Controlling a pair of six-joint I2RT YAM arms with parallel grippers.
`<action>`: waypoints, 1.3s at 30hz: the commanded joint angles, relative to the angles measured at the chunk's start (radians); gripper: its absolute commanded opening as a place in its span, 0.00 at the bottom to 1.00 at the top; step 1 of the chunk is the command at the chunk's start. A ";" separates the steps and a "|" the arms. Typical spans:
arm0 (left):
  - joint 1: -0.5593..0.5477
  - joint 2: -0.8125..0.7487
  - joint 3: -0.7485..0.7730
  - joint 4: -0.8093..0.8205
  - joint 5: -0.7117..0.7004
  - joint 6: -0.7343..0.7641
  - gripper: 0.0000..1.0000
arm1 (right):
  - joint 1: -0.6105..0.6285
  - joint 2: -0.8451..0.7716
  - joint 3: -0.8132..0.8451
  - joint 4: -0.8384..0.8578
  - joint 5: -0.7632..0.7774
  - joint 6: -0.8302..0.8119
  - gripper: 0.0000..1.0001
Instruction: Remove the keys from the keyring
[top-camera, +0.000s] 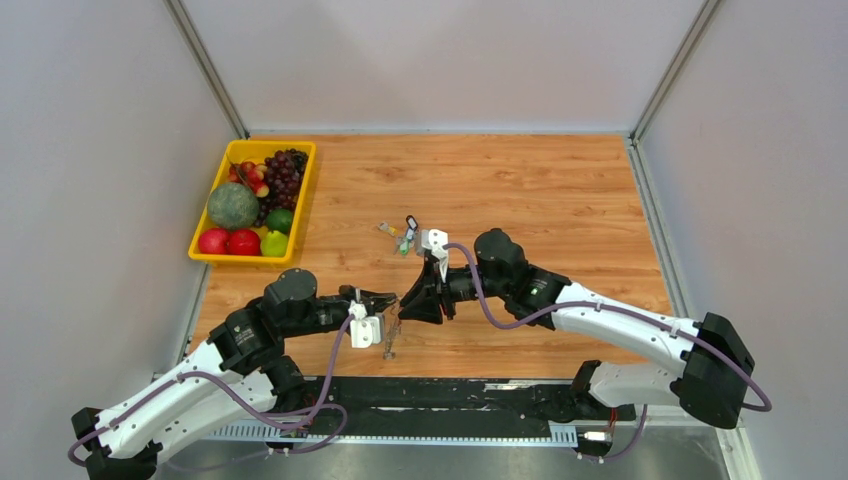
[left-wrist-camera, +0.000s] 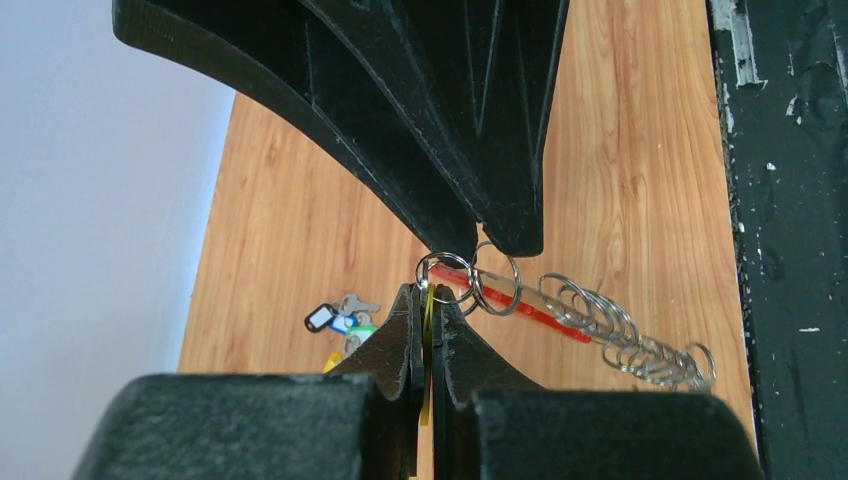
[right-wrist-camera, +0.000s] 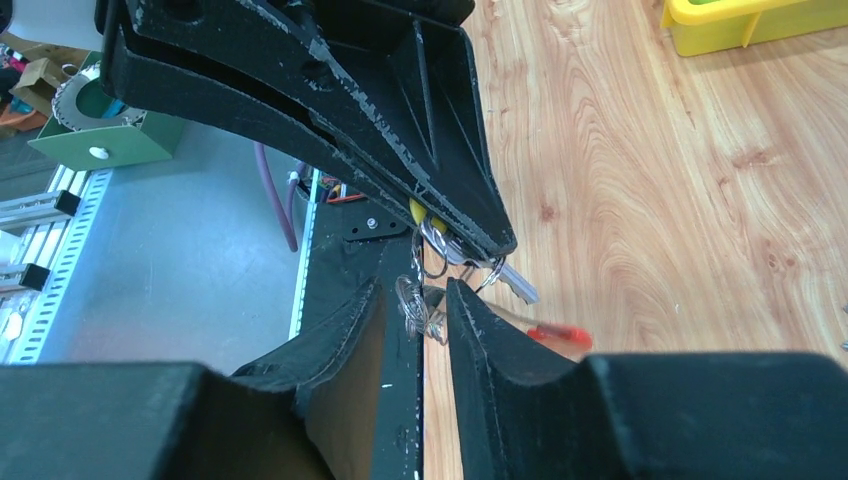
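The red keyring (left-wrist-camera: 545, 312) hangs above the table between my two grippers, edged by a row of silver wire rings (left-wrist-camera: 625, 338). In the top view it dangles below the fingertips (top-camera: 391, 338). My left gripper (left-wrist-camera: 430, 292) is shut on a thin yellow tag with a small silver ring at its tip. In the right wrist view a silver key (right-wrist-camera: 515, 283) sticks out of the left gripper's tips. My right gripper (right-wrist-camera: 415, 292) meets it tip to tip. Its jaws stand narrowly apart around the keyring's end and a bunch of rings (right-wrist-camera: 412, 303). The red loop (right-wrist-camera: 560, 335) shows beside its finger.
A small cluster of keys with green, black, blue and yellow tags (top-camera: 404, 234) lies on the wooden table (top-camera: 560, 200) behind the grippers. A yellow tray of fruit (top-camera: 305, 195) stands at the back left. The table's black front rail (top-camera: 450, 395) is just below the grippers.
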 joint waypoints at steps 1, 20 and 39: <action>0.000 -0.007 0.011 0.044 0.021 0.007 0.00 | 0.010 0.014 0.046 0.029 -0.014 -0.013 0.33; -0.001 -0.009 0.011 0.043 0.014 0.007 0.00 | 0.002 -0.038 0.017 0.038 0.039 0.041 0.00; -0.002 -0.008 0.011 0.042 0.013 0.009 0.00 | -0.092 -0.211 -0.223 0.408 0.124 0.432 0.38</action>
